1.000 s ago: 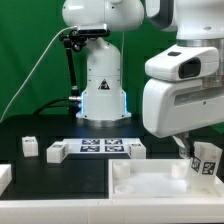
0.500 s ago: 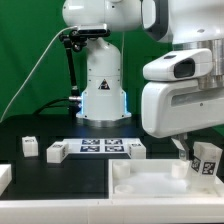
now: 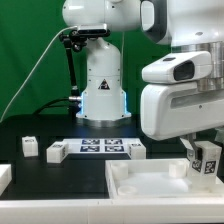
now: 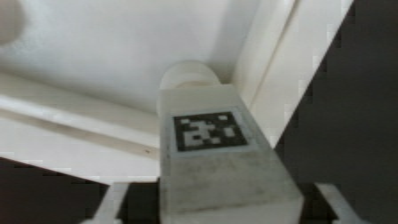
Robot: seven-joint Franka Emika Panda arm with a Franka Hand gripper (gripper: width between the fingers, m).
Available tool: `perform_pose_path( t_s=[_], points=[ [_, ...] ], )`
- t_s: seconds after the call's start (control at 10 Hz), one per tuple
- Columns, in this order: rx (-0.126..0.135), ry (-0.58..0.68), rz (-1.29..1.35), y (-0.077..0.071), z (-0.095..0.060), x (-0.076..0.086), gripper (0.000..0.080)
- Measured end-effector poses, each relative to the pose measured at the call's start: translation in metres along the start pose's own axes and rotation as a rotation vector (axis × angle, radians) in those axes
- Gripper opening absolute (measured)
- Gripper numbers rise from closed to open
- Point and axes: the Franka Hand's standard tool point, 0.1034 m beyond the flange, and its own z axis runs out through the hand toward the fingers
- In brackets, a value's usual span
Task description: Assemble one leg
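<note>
My gripper (image 3: 201, 158) is shut on a leg (image 3: 206, 157), a small white blocky post with a square marker tag, at the exterior view's right. It stands in the near right corner of the large flat white square piece (image 3: 150, 182). In the wrist view the leg (image 4: 212, 135) fills the middle between my fingers (image 4: 111, 203), with a round boss of the white piece beyond its end. Three more legs lie on the black table: one (image 3: 29, 146) at the exterior view's left, one (image 3: 57, 151) beside the marker board, one (image 3: 136, 149) at the board's other end.
The marker board (image 3: 100, 147) lies flat behind the white piece. The robot base (image 3: 101, 80) stands at the back with a cable at its left. A white part's corner (image 3: 5, 178) shows at the left edge.
The arm has shifted slightly to the exterior view's left and lowered a little and the gripper has closed on the leg. The white square piece has also turned a little.
</note>
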Motion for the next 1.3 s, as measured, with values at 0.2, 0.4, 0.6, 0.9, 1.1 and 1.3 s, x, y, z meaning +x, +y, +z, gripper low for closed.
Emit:
perform_pose_path(
  t_s=[0.2, 0.4, 0.6, 0.9, 1.1, 1.3],
  points=[
    [-0.002, -0.001, 0.003, 0.002, 0.0, -0.001, 0.0298],
    [-0.003, -0.001, 0.017, 0.004, 0.0, -0.001, 0.0296],
    [0.002, 0.03, 0.196, 0.007, 0.001, -0.001, 0.0294],
    [0.023, 0.066, 0.514, 0.011, 0.001, -0.003, 0.0294],
    [0.037, 0.078, 0.792, 0.013, 0.002, -0.003, 0.0295],
    [0.038, 0.072, 1.042, 0.01, 0.003, -0.004, 0.0295]
  ],
)
